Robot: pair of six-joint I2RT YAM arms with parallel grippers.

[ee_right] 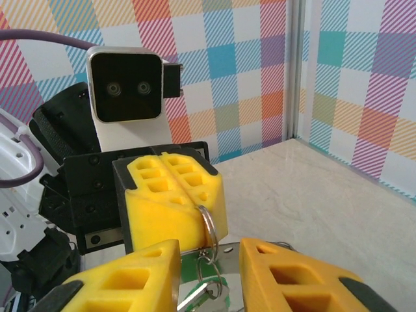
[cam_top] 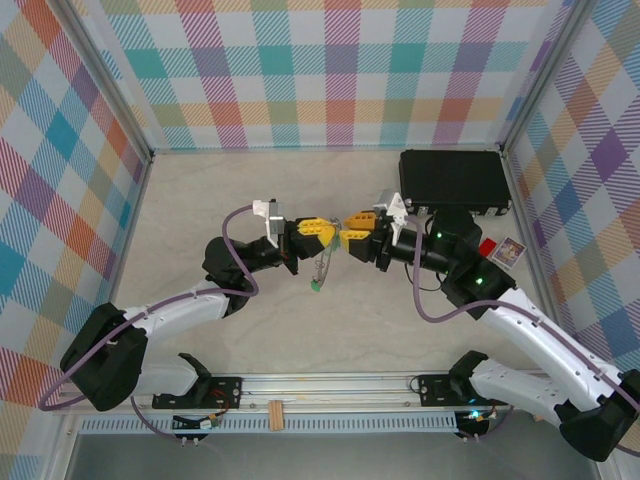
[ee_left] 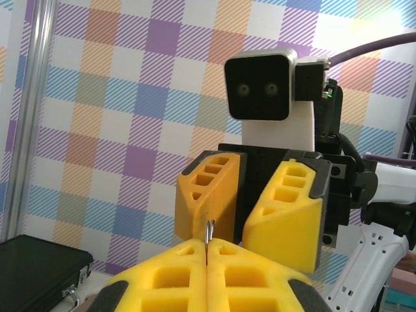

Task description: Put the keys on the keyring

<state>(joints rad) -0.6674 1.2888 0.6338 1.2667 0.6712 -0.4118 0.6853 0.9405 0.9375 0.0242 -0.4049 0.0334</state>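
Note:
My left gripper point(ee_left: 208, 250) is shut on the keyring point(ee_left: 208, 229), whose thin grey edge sticks up between the yellow fingertips. In the right wrist view the keyring point(ee_right: 209, 221) hangs from those closed fingers, and a smaller ring carries the keys point(ee_right: 211, 296), silver with a green tag, below it. My right gripper point(ee_right: 208, 279) is open, one finger on each side of the hanging keys. From above, the left gripper point(cam_top: 320, 232) and right gripper point(cam_top: 352, 234) meet tip to tip over the table's middle, with the keys point(cam_top: 316, 285) dangling beneath.
A black rectangular case point(cam_top: 455, 180) lies at the back right, close behind the right arm. A small red item point(cam_top: 487, 247) and a card point(cam_top: 508, 251) sit by the right wall. Checked walls enclose the table point(cam_top: 200, 220) on three sides.

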